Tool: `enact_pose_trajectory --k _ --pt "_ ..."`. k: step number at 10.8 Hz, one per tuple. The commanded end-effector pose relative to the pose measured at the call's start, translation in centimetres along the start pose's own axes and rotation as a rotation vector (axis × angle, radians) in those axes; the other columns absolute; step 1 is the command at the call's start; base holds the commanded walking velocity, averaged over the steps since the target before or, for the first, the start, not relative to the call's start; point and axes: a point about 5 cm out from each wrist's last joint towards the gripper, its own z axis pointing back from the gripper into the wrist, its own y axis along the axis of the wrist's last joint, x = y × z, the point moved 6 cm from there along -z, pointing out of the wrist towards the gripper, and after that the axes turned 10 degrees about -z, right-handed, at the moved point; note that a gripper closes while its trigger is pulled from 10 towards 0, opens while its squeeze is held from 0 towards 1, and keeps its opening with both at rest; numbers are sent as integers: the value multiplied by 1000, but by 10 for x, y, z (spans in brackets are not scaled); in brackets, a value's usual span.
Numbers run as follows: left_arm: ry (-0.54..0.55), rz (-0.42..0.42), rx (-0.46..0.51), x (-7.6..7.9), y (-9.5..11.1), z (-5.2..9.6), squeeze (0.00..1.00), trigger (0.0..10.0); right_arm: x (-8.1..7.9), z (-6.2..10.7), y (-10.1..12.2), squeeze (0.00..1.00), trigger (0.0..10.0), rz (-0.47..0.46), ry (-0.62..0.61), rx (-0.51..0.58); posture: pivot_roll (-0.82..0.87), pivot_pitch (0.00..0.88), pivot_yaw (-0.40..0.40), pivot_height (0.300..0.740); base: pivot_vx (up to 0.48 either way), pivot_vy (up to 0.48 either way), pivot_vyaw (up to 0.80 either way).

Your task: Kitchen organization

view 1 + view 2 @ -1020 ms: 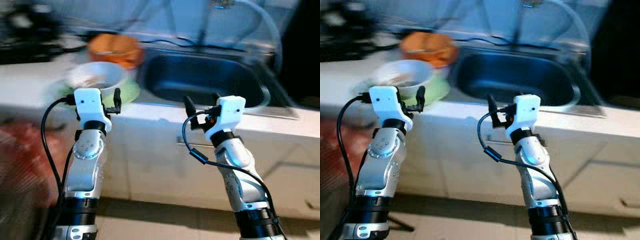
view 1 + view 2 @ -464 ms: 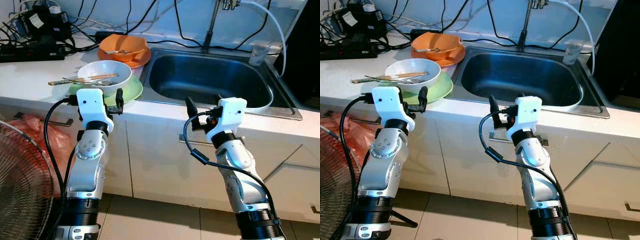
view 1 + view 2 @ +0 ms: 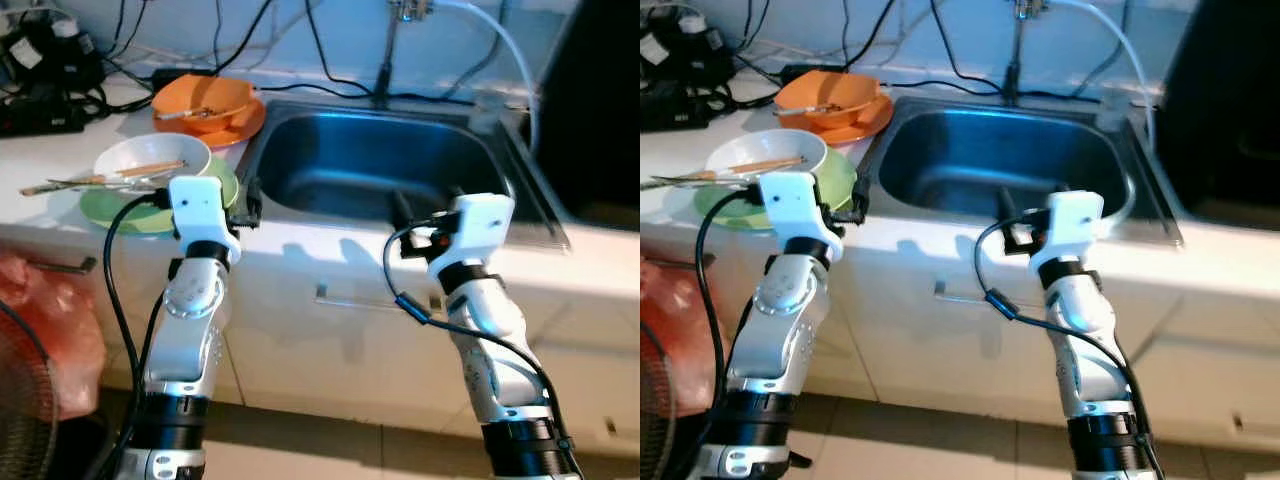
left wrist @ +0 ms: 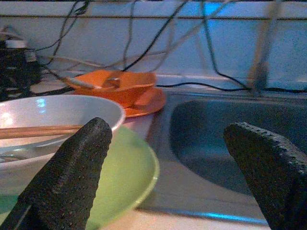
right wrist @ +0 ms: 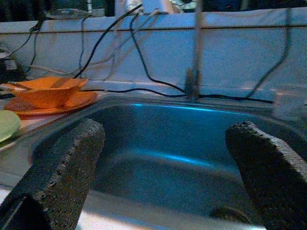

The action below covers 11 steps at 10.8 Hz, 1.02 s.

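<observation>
Setting: a white worktop with a steel sink let into it is seen from above, slightly blurred; a tap stands at the sink's back edge, and black cables are heaped at the back left corner.
White bowl: placed on a green plate near the worktop's front edge, left of the sink; chopsticks are laid across the bowl.
Orange bowl: set on an orange plate behind the white bowl, just beside the sink's back left corner; a utensil lies in it, too blurred to be made out.
Left claw: held at the front edge of the worktop, just beside the green plate; its two fingers are spread wide and nothing is gripped.
Right claw: held at the sink's front rim, pointed into the basin; its fingers are likewise spread apart, with nothing between them.
Below the worktop: white cupboard doors; a red plastic bag at the far left.
</observation>
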Motion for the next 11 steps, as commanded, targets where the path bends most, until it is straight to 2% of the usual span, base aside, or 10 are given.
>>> enact_pose_trajectory --k 1,4,7,9,11 --pt "20 -8 -19 -7 -5 0 0 10000 -9 -2 2 0 10000 -4 27 6 -22 15 -25 740 319 -266 0" --pt "22 15 -6 -6 -2 0 0 10000 -11 -3 4 0 10000 2 33 18 -24 12 -27 740 0 0 0" --pt "18 30 19 -7 9 -3 0 10000 -20 -6 17 0 10000 27 64 57 -25 12 -32 740 0 0 0" --pt "29 21 11 -11 5 -2 0 10000 -22 -7 20 0 10000 42 77 67 -19 10 -36 740 0 0 0" --pt "32 33 0 -8 4 0 0 10000 -21 -7 17 0 10000 33 70 58 -14 13 -36 740 0 0 722"
